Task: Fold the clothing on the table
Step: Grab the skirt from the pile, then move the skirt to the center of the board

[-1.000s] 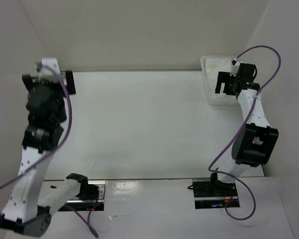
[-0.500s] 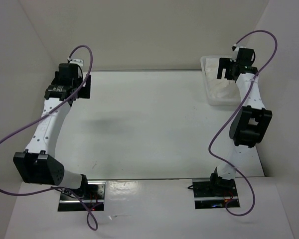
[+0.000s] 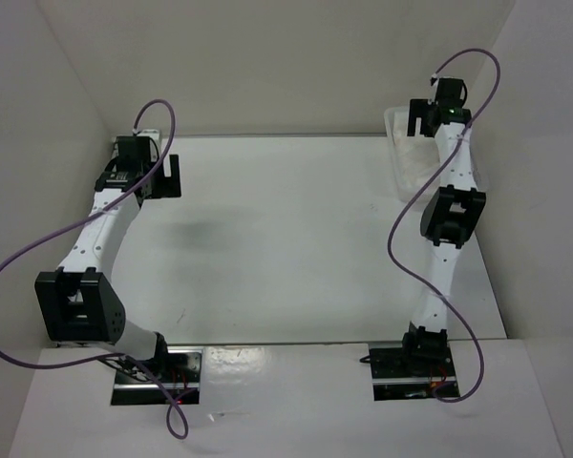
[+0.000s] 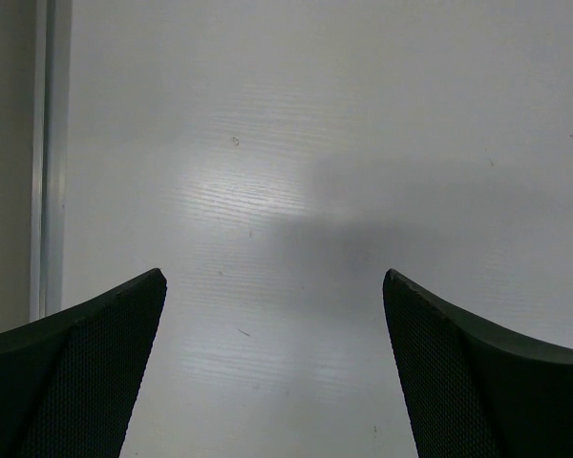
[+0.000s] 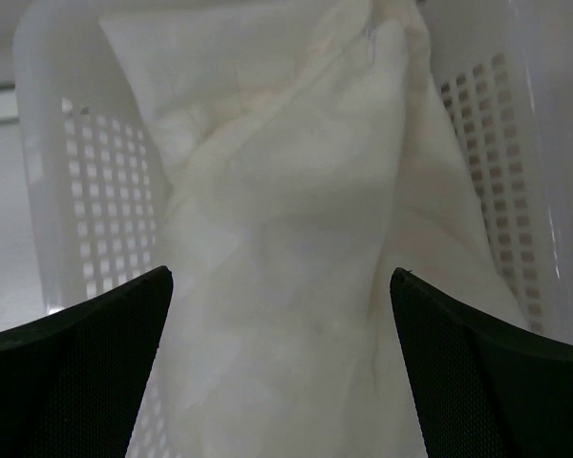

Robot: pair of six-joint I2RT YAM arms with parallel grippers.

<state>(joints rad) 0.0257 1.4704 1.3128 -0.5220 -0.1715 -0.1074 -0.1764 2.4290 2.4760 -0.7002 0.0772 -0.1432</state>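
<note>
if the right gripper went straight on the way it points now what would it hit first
Most likely the white clothing, bunched in the mesh basket, straight ahead of the open right gripper. The basket walls stand to either side. How far off the cloth lies is unclear.

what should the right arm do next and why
Probably lower the right end effector into the basket and close on the clothing. It hangs open right above the clothing, which lies bunched in the basket, not yet on the table.
</note>
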